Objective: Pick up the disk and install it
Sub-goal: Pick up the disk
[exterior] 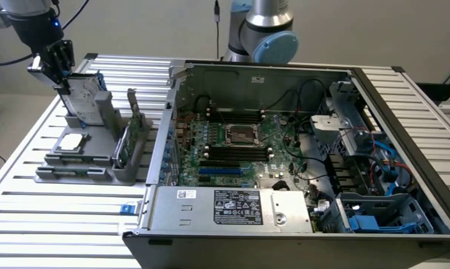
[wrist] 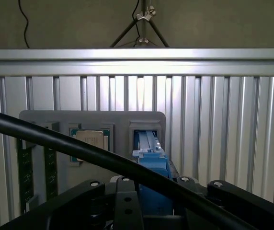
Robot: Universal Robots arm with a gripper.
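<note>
While the gripper pinches the disk by its top edge, it stands upright in the back slot of the rack at the exterior view's left, open room above. Just right, the card stands near the case, which lies open-topped.

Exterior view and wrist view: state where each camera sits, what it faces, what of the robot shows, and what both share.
Exterior view: raised, off the arm, looking down on the slatted table and open computer case; the arm and gripper show.
Wrist view: on the wrist, looking along the gripper at the gray holder; the gripper's black body and a cable show.
Shared: the disk, the holder, the table.
</note>
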